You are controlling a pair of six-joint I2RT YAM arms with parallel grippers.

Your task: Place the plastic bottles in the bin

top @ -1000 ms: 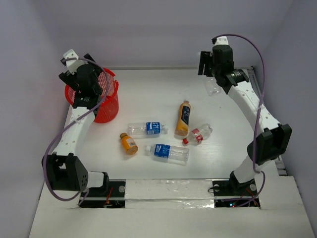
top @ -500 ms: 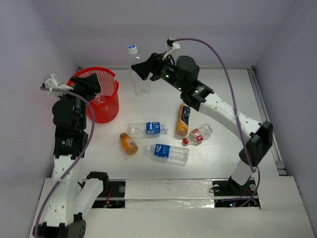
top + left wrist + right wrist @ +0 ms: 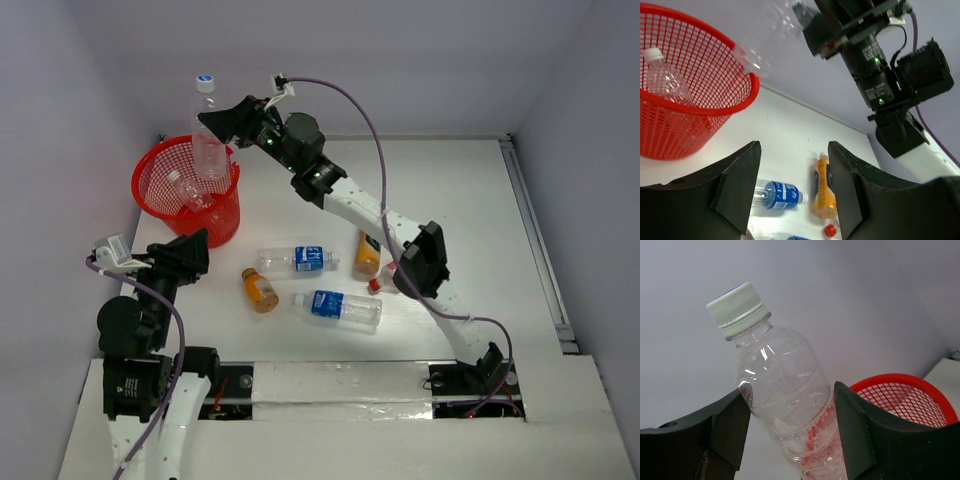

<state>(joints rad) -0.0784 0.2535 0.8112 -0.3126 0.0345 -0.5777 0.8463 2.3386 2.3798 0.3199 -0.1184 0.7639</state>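
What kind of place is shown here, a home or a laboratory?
Probably a laboratory robot test bench: a white table walled by plain panels, with scattered bottles and a red bin as props.

Seven bottles point(image 3: 337, 306) — two orange-filled, five clear; one bin point(image 3: 215, 225).

Nothing legible anywhere. The upper blue-labelled bottle point(image 3: 297, 259) and the lower blue-labelled bottle point(image 3: 338, 307) showed only colour, the red-labelled bottle point(image 3: 402, 271) likewise, and the tall orange bottle point(image 3: 368, 243) wore a dark blue label, its print too small to read.
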